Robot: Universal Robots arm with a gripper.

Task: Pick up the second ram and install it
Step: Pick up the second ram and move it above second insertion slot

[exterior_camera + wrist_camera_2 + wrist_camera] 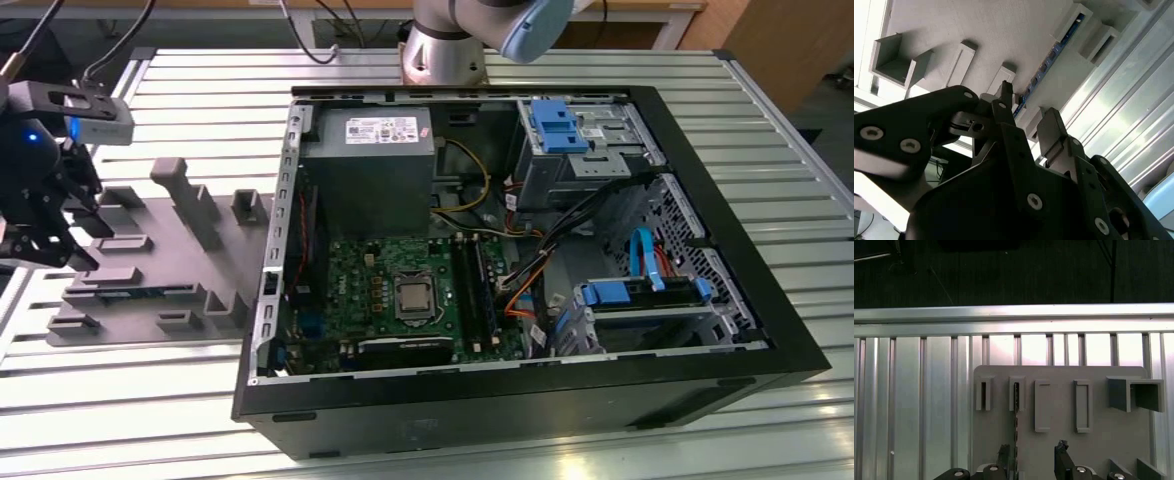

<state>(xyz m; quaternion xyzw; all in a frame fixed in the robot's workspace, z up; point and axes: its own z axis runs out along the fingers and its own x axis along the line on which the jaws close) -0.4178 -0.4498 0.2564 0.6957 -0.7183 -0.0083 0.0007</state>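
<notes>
The second ram [1015, 407] is a thin dark stick with small chips. It stands on edge in a slot of the grey holder block [1064, 450]. In the second wrist view the ram [1046, 62] shows as a blue-edged strip running toward the fingers. My gripper [1032, 454] is open and hovers over the near end of the stick, which lies closer to one fingertip [1003, 451] than the other. In the exterior view the gripper [70, 238] hangs over the left end of the holder block [174, 255], with the ram [134, 293] low in it.
An open black computer case [534, 400] lies at the exterior view's right. It holds the green motherboard [360, 285] with long black slots [471, 285], a grey power supply [367, 160] and blue drive brackets [554, 125]. Everything rests on a slatted aluminium table [160, 380].
</notes>
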